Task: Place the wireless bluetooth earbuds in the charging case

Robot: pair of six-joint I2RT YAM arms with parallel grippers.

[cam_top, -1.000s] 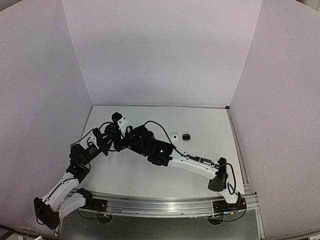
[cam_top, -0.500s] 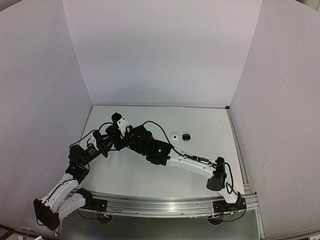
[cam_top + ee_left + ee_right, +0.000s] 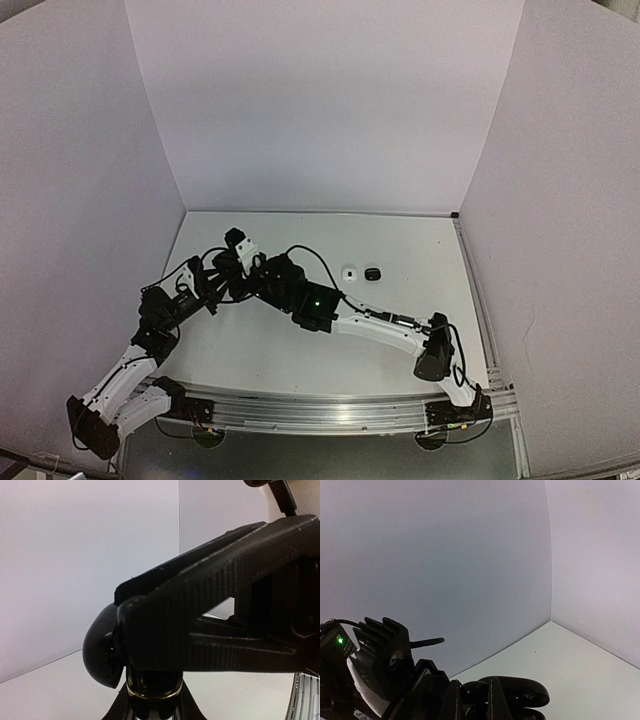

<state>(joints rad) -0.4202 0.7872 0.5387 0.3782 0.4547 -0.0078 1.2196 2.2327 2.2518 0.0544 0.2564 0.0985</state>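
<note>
We see both grippers meeting left of the table's (image 3: 420,250) middle, with a black case (image 3: 102,652) right at the fingertips. The left gripper (image 3: 238,272) is mostly hidden. The right gripper (image 3: 471,700) has its fingers close together. We cannot tell whether either is gripping. No earbud can be made out. A white case (image 3: 350,273) and another black case (image 3: 372,273) lie well apart to the right.

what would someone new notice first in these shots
The left arm and right arm stand out first, both bent inward so their ends meet over the left-middle of the white table. To their right, clear of both arms, a small white case and a black case sit side by side. Plain white walls box it all in.
</note>
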